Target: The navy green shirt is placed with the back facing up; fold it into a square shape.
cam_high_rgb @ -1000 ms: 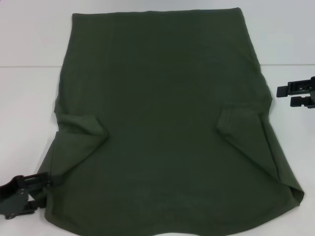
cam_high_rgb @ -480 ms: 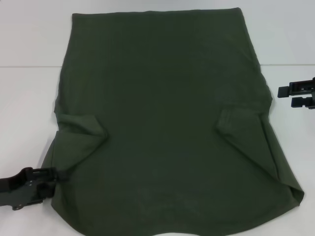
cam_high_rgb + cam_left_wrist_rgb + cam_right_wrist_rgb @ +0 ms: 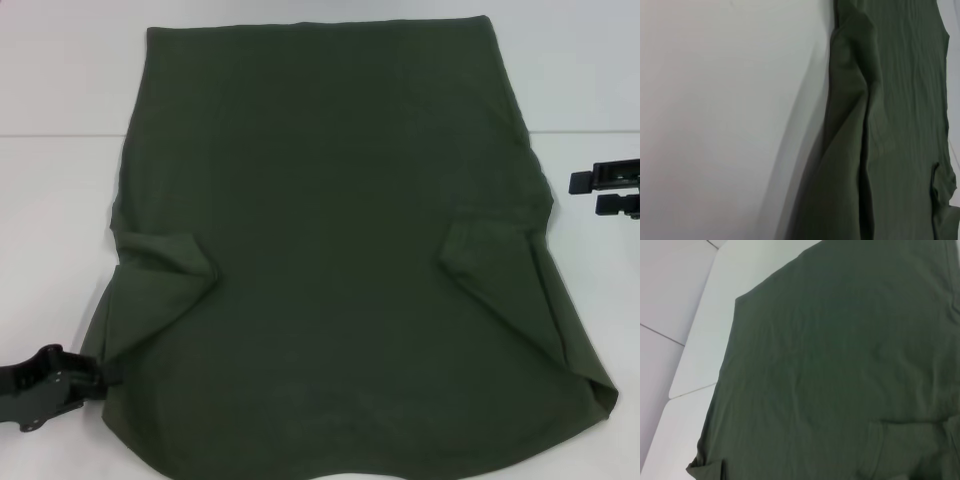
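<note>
- Two grippers flanked the cloth: nearest the robot, the black left gripper (image 3: 95, 372) sat low at the near left edge of the large dark olive-green soft fabric T-shirt (image 3: 335, 250), its tip touching the hem corner; whether its fingers had closed on the fabric cannot be told.
- The step in hand looked like taking hold of that near left edge to begin a fold; both sleeves were already turned inward over the body.
- The next move would call for a sure pinch on the edge before any lift, and for the far side to be held too.
- The shirt lay flat, plain back up, on the white table (image 3: 60, 200), with mild creases by the sleeves.
- Farther off, the black right gripper (image 3: 585, 194) hovered just beside the shirt's right edge, fingers widely parted and holding nothing.
</note>
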Robot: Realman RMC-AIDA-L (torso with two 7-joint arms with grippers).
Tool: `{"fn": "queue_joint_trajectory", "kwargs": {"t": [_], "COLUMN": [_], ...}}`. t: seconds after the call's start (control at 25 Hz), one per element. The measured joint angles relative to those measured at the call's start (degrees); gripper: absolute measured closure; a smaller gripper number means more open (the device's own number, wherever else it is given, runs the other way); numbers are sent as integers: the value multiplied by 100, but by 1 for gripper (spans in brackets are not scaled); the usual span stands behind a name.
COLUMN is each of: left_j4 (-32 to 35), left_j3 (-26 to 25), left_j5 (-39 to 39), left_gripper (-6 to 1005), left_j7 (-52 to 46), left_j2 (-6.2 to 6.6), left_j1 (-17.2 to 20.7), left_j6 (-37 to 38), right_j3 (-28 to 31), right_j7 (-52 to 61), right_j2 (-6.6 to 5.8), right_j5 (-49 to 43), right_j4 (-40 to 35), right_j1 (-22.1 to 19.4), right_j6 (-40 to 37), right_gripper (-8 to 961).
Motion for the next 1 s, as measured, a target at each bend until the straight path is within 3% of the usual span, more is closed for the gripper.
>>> {"fn": "queue_joint_trajectory", "kwargs": {"t": [0.28,0.72,0.88,1.0], "left_j4": [3,9,-9,-48], "left_j3": [-18,-94,-74,-34], "left_j5": [26,-292,-295,-295], "left_gripper": [986,987,987,986], "left_j7": [36,495,498,499], "left_j2": [-1,131,151,152], "left_j1": [3,-92,-173,-231], "left_j6": [48,533,392,274], "right_j3": [-7,-5,-32,-61], "right_j7": [-5,-83,-156,-245], "right_j2": [-11,-221,-248,-193], "right_j5": [-31,-978,-1017,-1055], "right_j4": [0,-415,-438,-390], "right_j1": [-19,-439,-581,-624], "right_j6": [-28,-1152,-1471,-1523], "right_gripper": [266,267,267,267]}}
